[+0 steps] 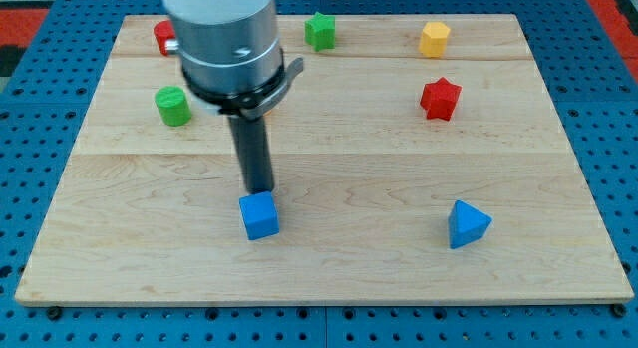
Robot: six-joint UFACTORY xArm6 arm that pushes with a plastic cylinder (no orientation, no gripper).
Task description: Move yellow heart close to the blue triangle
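Seemingly my tip (261, 191) touching blue cube (260, 217)

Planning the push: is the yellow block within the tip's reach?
Probably yes: from my tip beside the blue cube, bare board leads to the yellow block; the red star sits off that line.

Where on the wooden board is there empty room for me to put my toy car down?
The widest bare patch is between the blue cube and the blue triangle, below the red star. The strip left of the blue cube, below the green cylinder, is bare too. Around my tip, just above the blue cube, it is crowded.
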